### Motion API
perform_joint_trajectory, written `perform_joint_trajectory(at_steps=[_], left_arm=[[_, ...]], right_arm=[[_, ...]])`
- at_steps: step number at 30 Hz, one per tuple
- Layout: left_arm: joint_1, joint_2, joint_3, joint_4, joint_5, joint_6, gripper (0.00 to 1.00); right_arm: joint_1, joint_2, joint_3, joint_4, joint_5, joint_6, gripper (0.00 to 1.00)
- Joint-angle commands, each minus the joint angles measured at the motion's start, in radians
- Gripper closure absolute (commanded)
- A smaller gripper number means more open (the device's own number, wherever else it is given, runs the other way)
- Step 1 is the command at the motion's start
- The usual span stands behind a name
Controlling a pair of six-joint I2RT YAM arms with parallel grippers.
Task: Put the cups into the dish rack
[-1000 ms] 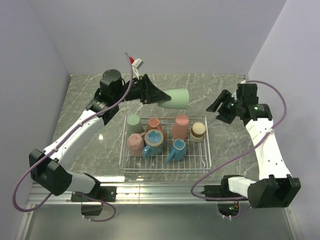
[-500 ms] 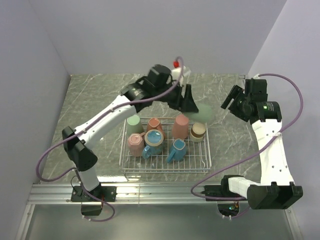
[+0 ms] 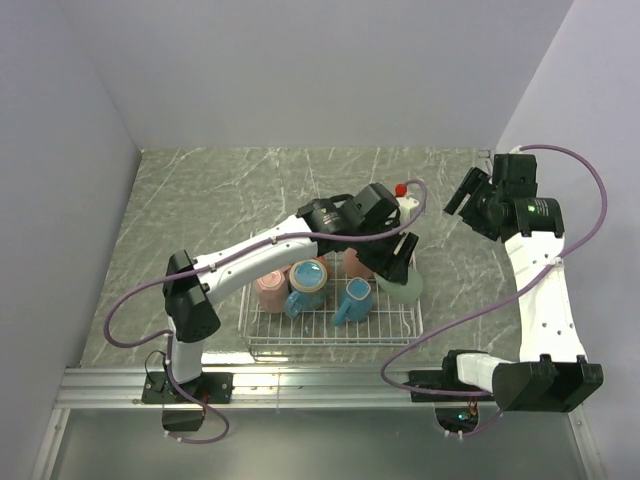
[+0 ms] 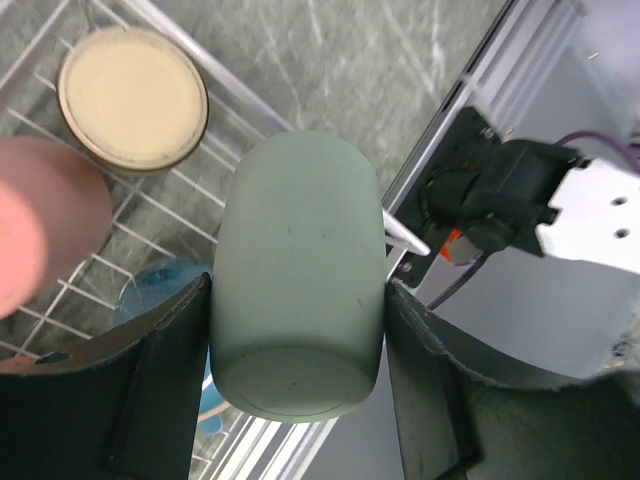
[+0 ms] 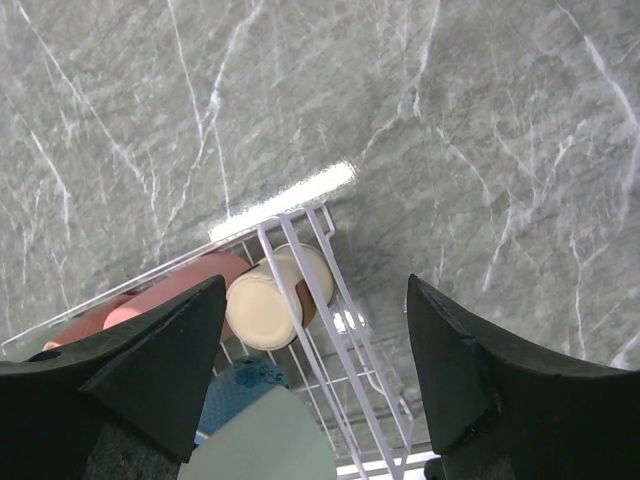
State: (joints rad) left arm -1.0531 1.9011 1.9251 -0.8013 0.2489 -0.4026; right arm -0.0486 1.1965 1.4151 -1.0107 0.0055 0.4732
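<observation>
My left gripper (image 3: pixel 397 268) reaches over the right part of the white wire dish rack (image 3: pixel 330 341) and is shut on a sage green cup (image 3: pixel 405 290). In the left wrist view the green cup (image 4: pixel 297 275) sits between the fingers (image 4: pixel 165 385), base toward the camera. Below it are a brown cup with a cream base (image 4: pixel 132 97), a pink cup (image 4: pixel 40 215) and a blue cup (image 4: pixel 150 295). The rack also holds a pink cup (image 3: pixel 270 289) and two blue mugs (image 3: pixel 307 281). My right gripper (image 3: pixel 468 195) is open and empty above the table, beyond the rack's far right corner.
The right wrist view looks down at the rack's corner (image 5: pixel 300 250), the brown cup (image 5: pixel 275 295), a flower-marked blue cup (image 5: pixel 245 385) and bare marble table (image 5: pixel 480 150). Grey walls close in the back and both sides. My left arm (image 3: pixel 250 255) spans the rack's back left.
My left arm has moved a little from the back middle to the rack's right side and come down, carrying the green cup. My right gripper has drawn back and up a little.
</observation>
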Motion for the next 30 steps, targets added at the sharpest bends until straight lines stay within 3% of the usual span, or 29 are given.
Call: perform_joint_trajectory(at_steps=[1,12,23,30], left_arm=[[-0.028,-0.007,-0.006,-0.006,-0.075,0.039,1.00],[-0.130,0.052,0.023,-0.099,-0.273,0.131,1.00],[-0.168,0.067,-0.015,-0.101,-0.333,0.143,1.00],[-0.223,0.122,0.009,-0.153,-0.444,0.185,1.00]], right_arm=[[-0.008,0.009,0.035,0.017,-0.027,-0.005,0.21],[-0.014,-0.038,-0.037,0.034,-0.075,0.015,0.23],[-0.014,-0.080,-0.111,0.064,-0.144,0.048,0.24],[-0.014,-0.081,-0.119,0.075,-0.159,0.053,0.24]])
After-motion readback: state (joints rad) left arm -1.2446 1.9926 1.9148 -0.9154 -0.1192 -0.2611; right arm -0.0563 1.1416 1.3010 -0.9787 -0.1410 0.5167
